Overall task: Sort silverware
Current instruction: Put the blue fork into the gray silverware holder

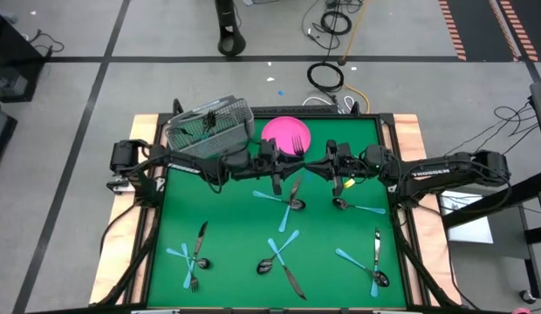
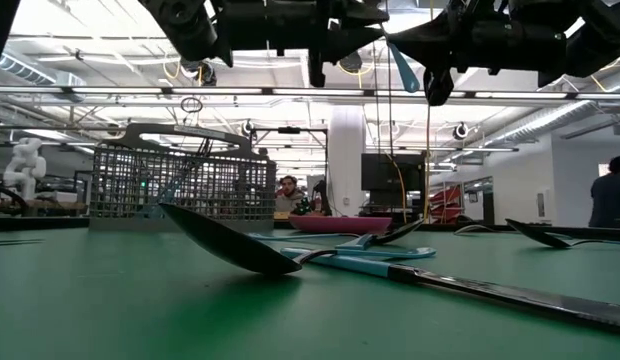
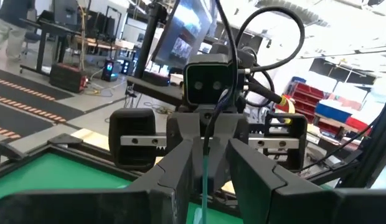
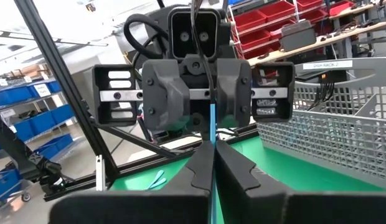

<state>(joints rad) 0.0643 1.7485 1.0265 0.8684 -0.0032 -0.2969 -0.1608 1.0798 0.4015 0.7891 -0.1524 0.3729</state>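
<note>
Left of the pink plate, just beside it: one grey wire basket, tilted at the back edge of the green mat. One plate, one basket, and on the plate nothing.

Loose silverware now, counting groups across the mat, all in front of the plate. That's five. Far out to the plate's left, the first group: dark pieces crossed with light blue handles. Straight out from the plate, well apart from it, the second group, a blue cross with a dark spoon and knife. Nearer the plate, the third group. A little right of the plate, a lone spoon with a blue handle. Far right, the fifth group. The pieces overlap too much for an exact count.

Two arms, stretched level from either side and meeting nose to nose just in front of the plate, above the mat. The left gripper has its fingers parted, one on either side of a light blue handle, with a gap showing. The right gripper faces it with its fingers pressed together, pinching that same handle. So the piece hangs between the two, clear of the mat.
</note>
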